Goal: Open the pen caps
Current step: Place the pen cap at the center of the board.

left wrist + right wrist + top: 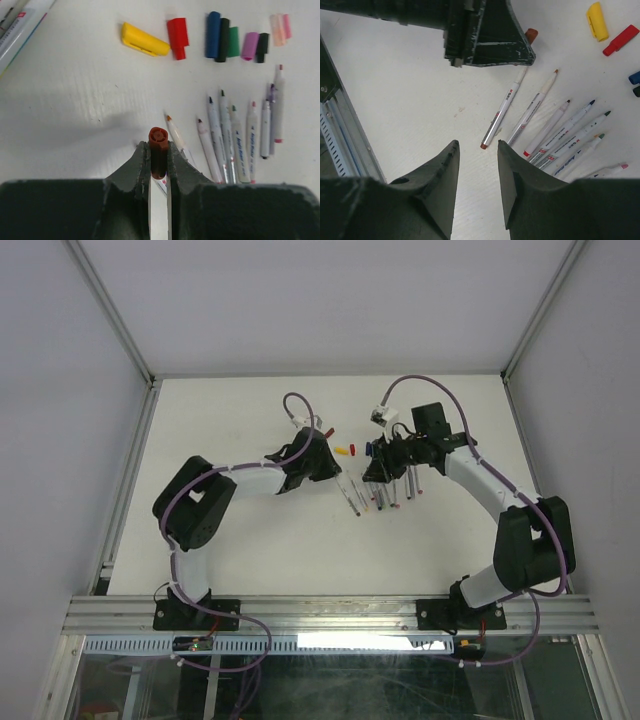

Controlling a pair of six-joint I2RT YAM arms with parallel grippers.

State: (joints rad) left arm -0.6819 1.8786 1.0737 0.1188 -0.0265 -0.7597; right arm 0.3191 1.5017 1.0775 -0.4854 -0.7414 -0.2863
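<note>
Left gripper (158, 148) clamps the brown cap (158, 142), off its pen. Right gripper (477, 150) hangs released and empty over the row of pens. Next move, likely: drop the cap beside the loose caps (220, 40).

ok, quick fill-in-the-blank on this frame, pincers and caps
1. The left pincer is shut on a brown ___.
2. The right pincer is ___, holding nothing.
3. The yellow cap lies next to the ___ cap.
4. The pens lying in a row have their caps ___.
Missing: cap; open; red; off.
</note>
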